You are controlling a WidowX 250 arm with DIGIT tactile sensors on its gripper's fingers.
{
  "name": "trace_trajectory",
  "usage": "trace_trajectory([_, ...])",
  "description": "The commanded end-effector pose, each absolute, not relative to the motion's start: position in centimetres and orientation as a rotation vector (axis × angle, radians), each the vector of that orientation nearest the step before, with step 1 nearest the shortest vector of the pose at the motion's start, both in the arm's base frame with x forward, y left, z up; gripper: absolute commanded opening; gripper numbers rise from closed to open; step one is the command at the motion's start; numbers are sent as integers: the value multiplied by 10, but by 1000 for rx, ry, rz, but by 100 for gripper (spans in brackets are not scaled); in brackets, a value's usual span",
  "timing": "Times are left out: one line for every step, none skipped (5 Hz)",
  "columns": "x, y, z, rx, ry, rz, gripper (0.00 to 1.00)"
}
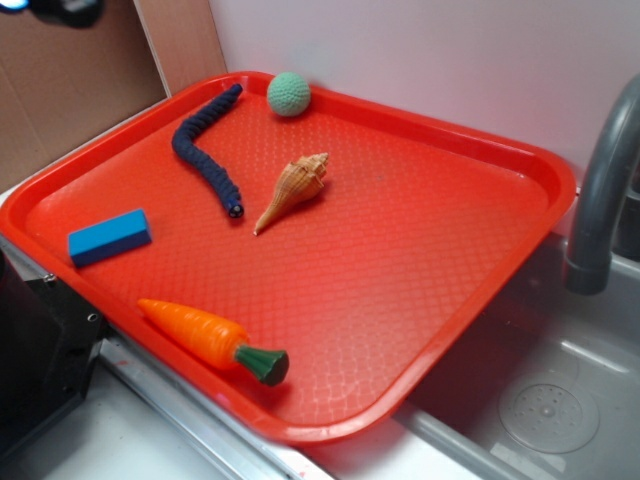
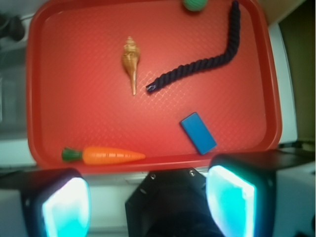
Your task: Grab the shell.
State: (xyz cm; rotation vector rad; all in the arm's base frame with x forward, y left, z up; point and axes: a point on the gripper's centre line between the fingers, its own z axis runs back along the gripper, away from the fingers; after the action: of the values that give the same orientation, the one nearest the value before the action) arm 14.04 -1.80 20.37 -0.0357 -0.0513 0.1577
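The gripper (image 2: 148,202) is hovering off the tray's (image 2: 148,163) carrot-side edge, jaws apart and empty. The shell (image 2: 131,61) is lying mid-tray beside the rope (image 2: 197,69); approach is beginning, needing a reach forward and descent.

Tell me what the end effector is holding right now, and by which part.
Nothing is held. The end effector is open, its fingers apart at the tray's near edge. The shell lies untouched on the tray.

Tray (image 1: 480,330), carrot (image 1: 200,335), rope (image 1: 205,150), block (image 1: 109,237), ball (image 1: 288,93).
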Motion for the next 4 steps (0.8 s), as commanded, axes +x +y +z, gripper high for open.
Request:
trace_trajectory([194,-29,163,-19,-166,220,100])
trace_trajectory([224,-27,137,16,-208,251,100])
trace_trajectory([245,-22,114,52,-224,266,100])
trace_trajectory([265,-17,83,66,-209,246,100])
